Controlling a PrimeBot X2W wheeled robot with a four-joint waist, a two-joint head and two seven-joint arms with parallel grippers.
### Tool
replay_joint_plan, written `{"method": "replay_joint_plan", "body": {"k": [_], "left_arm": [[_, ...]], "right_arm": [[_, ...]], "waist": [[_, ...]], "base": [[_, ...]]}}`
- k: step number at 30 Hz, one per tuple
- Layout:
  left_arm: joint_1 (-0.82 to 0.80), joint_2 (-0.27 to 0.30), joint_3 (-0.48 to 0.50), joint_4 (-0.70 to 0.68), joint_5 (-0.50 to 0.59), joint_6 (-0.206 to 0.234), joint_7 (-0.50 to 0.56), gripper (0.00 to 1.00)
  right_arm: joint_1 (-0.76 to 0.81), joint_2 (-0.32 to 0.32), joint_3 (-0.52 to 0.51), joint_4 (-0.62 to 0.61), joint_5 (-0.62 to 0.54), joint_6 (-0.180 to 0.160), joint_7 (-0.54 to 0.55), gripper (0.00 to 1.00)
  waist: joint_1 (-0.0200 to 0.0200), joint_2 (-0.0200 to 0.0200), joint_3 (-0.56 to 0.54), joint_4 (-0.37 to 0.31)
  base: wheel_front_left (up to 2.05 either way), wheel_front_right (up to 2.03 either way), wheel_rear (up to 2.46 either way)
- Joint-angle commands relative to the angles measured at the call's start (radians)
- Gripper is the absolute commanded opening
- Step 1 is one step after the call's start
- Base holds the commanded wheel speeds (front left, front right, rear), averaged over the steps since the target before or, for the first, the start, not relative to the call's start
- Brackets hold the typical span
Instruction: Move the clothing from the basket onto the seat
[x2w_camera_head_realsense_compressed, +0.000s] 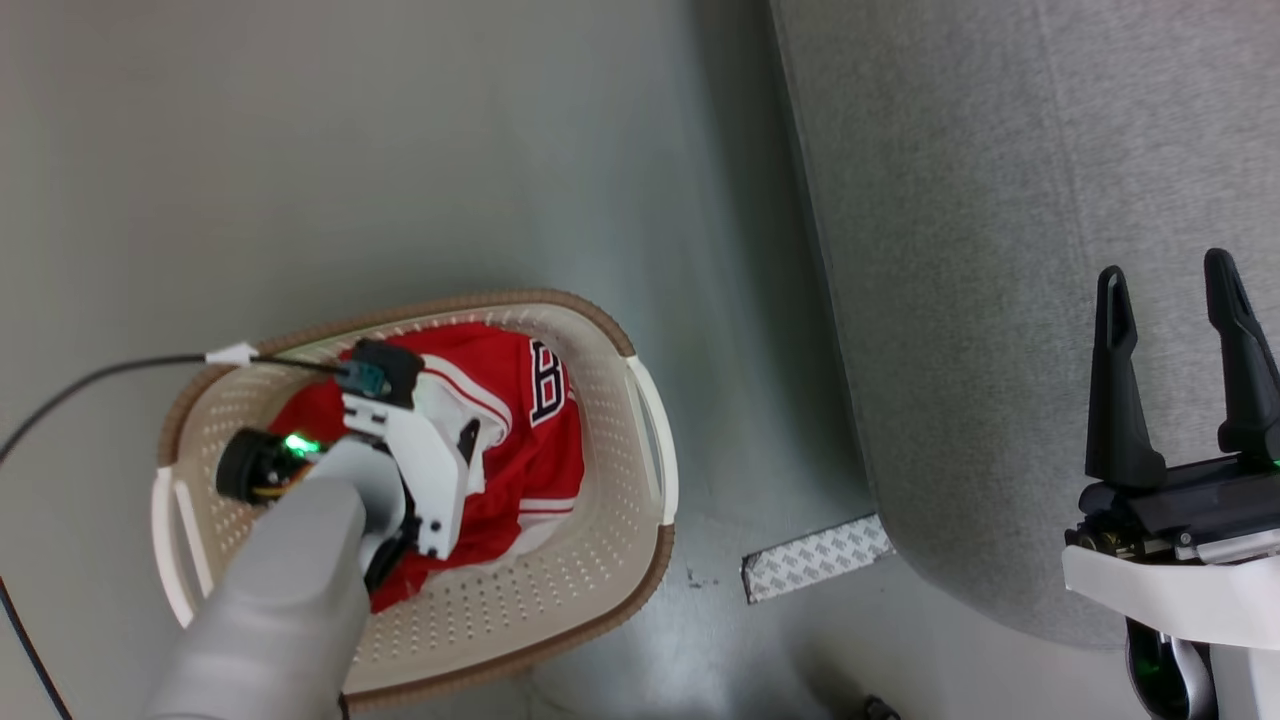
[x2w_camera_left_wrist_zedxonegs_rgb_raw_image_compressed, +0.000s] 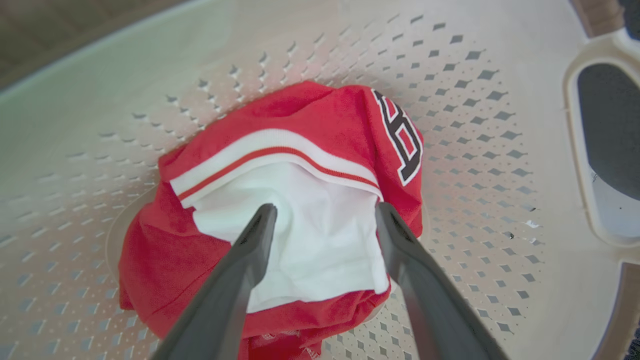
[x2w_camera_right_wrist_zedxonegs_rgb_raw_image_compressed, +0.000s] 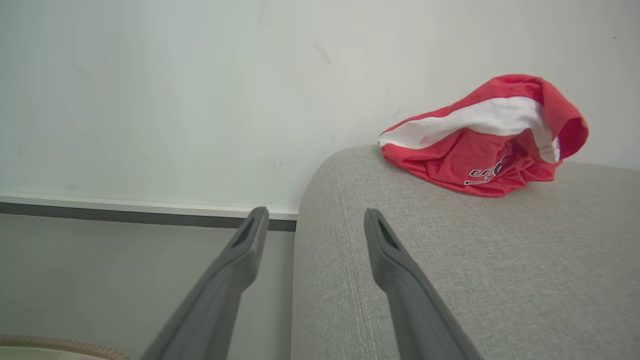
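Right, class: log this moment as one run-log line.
left gripper: open over clothing in basket | right gripper: open, empty | one garment on seat

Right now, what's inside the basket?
A crumpled red garment with white stripes and dark lettering lies in the basket, the open left gripper poised over it. Anything under the garment is covered.

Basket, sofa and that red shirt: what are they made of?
The basket looks like hard, smooth cream plastic, with moulded holes and a slight sheen. The sofa seems matte grey woven cloth: you can see grain and a stitched seam. The red shirt looks like soft, thin sports fabric, since it crumples into folds.
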Motion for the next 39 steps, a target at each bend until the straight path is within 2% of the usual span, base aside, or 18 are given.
{"method": "replay_joint_plan", "body": {"k": [1,8,14,22,30,31,32,33,34,36,39], "left_arm": [[-0.032,0.007,-0.004,0.01,0.011,0.003,-0.007,1.0],[-0.123,0.025,-0.027,0.05,0.035,0.013,0.005,1.0],[-0.169,0.036,-0.033,0.076,0.021,0.003,-0.025,1.0],[-0.187,0.01,-0.071,0.101,0.001,-0.006,-0.061,1.0],[-0.171,-0.024,-0.149,0.076,-0.051,-0.008,-0.092,1.0],[-0.17,-0.026,-0.163,0.07,-0.061,-0.008,-0.095,0.96],[-0.17,-0.028,-0.178,0.062,-0.071,-0.008,-0.099,0.81],[-0.172,-0.026,-0.196,0.056,-0.077,-0.008,-0.105,0.56],[-0.172,-0.024,-0.219,0.049,-0.075,-0.008,-0.109,0.4],[-0.18,-0.015,-0.248,0.039,-0.084,-0.008,-0.129,0.0],[-0.184,-0.013,-0.286,0.033,-0.106,-0.009,-0.145,0.0]], "right_arm": [[-0.016,0.0,-0.004,-0.011,-0.009,-0.003,0.001,1.0],[-0.03,0.0,0.005,-0.043,-0.012,-0.003,0.001,1.0],[-0.028,0.0,0.003,-0.08,-0.053,-0.003,0.001,1.0],[-0.01,0.0,0.012,-0.114,-0.109,-0.003,0.001,1.0],[-0.002,0.001,0.015,-0.123,-0.123,-0.003,0.001,1.0],[-0.002,0.001,0.015,-0.124,-0.125,-0.003,0.001,1.0],[-0.001,0.001,0.014,-0.125,-0.126,-0.003,0.001,1.0],[-0.001,0.0,0.014,-0.126,-0.127,-0.003,0.001,1.0],[0.0,0.0,0.014,-0.125,-0.127,-0.003,0.001,1.0],[-0.001,0.001,0.013,-0.124,-0.128,-0.003,0.001,1.0],[-0.005,0.0,0.012,-0.118,-0.125,-0.003,0.001,1.0]], "waist": [[-0.0002,0.0,0.047,-0.003],[-0.0002,0.0,0.131,0.001],[-0.0002,0.0,0.179,0.05],[-0.0002,0.0,0.22,0.11],[-0.0002,0.0,0.224,0.123],[-0.0002,0.0,0.224,0.124],[-0.0002,0.0,0.224,0.125],[-0.0002,0.0,0.225,0.125],[-0.0002,0.0,0.226,0.126],[-0.0002,0.0,0.227,0.127],[-0.0002,0.0,0.224,0.128]], "base": [[0.0,0.0,0.0],[0.03,0.03,0.03],[0.18,0.18,0.18],[0.12,0.12,0.12],[0.02,0.02,0.02],[0.03,0.03,0.03],[0.02,0.02,0.02],[0.03,0.03,0.03],[0.01,0.01,0.01],[0.0,0.0,0.0],[0.0,0.0,0.0]]}}
